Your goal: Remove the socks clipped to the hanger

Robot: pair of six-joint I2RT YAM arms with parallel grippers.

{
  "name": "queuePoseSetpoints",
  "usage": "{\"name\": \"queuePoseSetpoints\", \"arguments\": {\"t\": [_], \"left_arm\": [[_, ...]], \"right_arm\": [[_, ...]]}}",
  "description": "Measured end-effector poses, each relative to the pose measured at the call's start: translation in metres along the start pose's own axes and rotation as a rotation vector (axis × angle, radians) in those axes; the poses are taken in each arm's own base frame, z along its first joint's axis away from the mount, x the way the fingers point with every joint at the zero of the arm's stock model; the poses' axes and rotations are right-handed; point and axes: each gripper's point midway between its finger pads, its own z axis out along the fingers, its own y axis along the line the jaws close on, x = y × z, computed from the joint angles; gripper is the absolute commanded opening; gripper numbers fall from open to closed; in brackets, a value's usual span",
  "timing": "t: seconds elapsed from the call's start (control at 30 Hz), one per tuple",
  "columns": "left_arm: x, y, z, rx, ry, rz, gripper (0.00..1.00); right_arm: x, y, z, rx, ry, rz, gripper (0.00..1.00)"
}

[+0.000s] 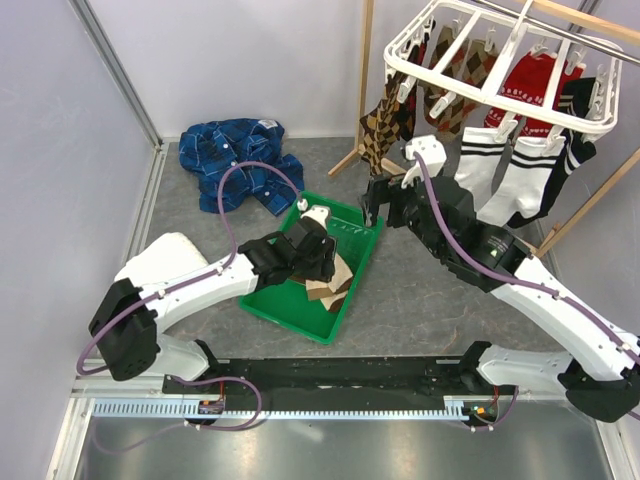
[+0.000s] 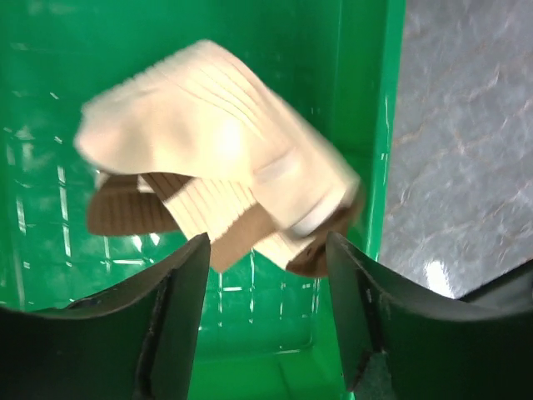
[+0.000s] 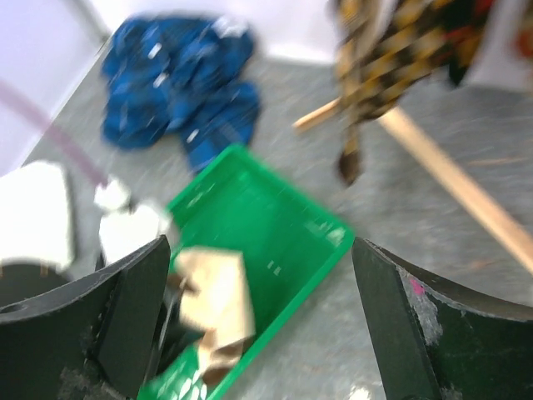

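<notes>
On the left, a crumpled blue plaid shirt (image 1: 238, 160) lies on the grey surface (image 1: 420, 300) near the back wall. To its right, the left gripper (image 2: 266, 250) hangs inside the green plastic bin (image 1: 352, 228) with its jaws spread wide and nothing clamped between them. A folded tan-and-brown sock (image 2: 216, 158) rests on the bin floor just beyond the fingertips, though blur hides whether it touches them.

Further right, the right gripper (image 3: 258, 258) hovers at the bin's far right corner, fully open and empty. The brown argyle sock (image 1: 385, 130) dangles above it and a little to the right, apart from the fingers.

That sock is clipped to the near left corner of the white grid hanger (image 1: 500, 97). White socks with black stripes (image 1: 480, 165), red patterned socks (image 1: 535, 80) and a black sock (image 1: 580, 100) hang from clips along the rest of the frame.
</notes>
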Motion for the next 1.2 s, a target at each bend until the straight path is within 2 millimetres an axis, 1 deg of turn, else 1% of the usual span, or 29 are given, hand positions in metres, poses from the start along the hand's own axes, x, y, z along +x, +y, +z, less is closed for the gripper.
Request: {"name": "queuePoseSetpoints", "arguments": {"t": [0.03,0.13,0.2,0.33,0.43,0.53,0.67,0.73,0.8,0.9,1.03,1.1,1.2], "left_arm": [[-0.007,-0.001,-0.002,-0.005,-0.011,-0.004,0.72],[-0.028,-0.008,-0.01,0.013,-0.06,-0.014,0.76],[-0.039,-0.012,-0.018,0.033,-0.09,-0.014,0.77],[-0.055,-0.016,-0.035,0.061,-0.151,0.009,0.81],[-0.068,-0.017,-0.05,0.08,-0.213,0.041,0.81],[-0.086,-0.02,-0.068,0.108,-0.299,0.079,0.82],[-0.113,-0.026,-0.092,0.145,-0.429,0.129,0.82],[-0.121,-0.027,-0.1,0.151,-0.47,0.154,0.82],[-0.126,-0.028,-0.103,0.154,-0.495,0.18,0.82],[-0.127,-0.029,-0.106,0.164,-0.52,0.226,0.82],[-0.117,-0.026,-0.11,0.183,-0.532,0.264,0.82],[-0.115,-0.024,-0.114,0.19,-0.541,0.275,0.82],[-0.118,-0.024,-0.125,0.199,-0.572,0.279,0.82]], "right_arm": [[0.01,0.004,-0.001,-0.035,0.024,0.001,0.98],[0.029,0.011,-0.001,-0.085,0.073,-0.013,0.98],[0.037,0.012,0.0,-0.093,0.091,-0.025,0.98],[0.037,0.011,0.0,-0.093,0.088,-0.032,0.98],[0.032,0.008,-0.004,-0.09,0.071,-0.034,0.98],[0.021,-0.002,-0.01,-0.051,0.033,-0.036,0.98],[-0.001,-0.017,-0.021,0.011,-0.033,-0.035,0.98],[-0.013,-0.024,-0.026,0.047,-0.069,-0.028,0.98],[-0.025,-0.037,-0.032,0.115,-0.103,-0.015,0.98],[-0.044,-0.058,-0.043,0.231,-0.142,-0.005,0.98],[-0.076,-0.079,-0.056,0.38,-0.188,0.007,0.98],[-0.085,-0.088,-0.06,0.446,-0.205,0.01,0.98],[-0.082,-0.103,-0.062,0.57,-0.197,-0.022,0.98]]}}
